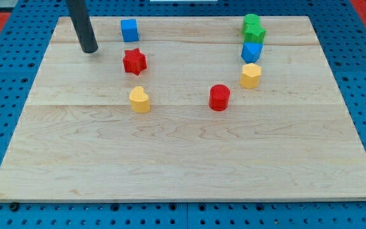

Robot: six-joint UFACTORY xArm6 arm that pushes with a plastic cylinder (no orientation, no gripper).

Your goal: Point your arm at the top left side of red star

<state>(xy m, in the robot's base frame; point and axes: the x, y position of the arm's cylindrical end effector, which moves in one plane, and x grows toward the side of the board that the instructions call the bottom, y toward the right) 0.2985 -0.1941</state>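
Observation:
The red star [134, 61] lies on the wooden board [183, 152] in the upper left part of the view. My tip [89, 49] is the lower end of a dark rod that comes down from the view's top. It rests on the board to the left of the star and slightly above it, about a star's width or two away, not touching it. A blue cube [129, 29] sits just above the star, to the right of the rod.
A yellow heart-like block [140, 100] lies below the star. A red cylinder [219, 97] sits near the middle. At the upper right a green block [253, 28], a blue block [251, 51] and a yellow hexagon [250, 75] form a column.

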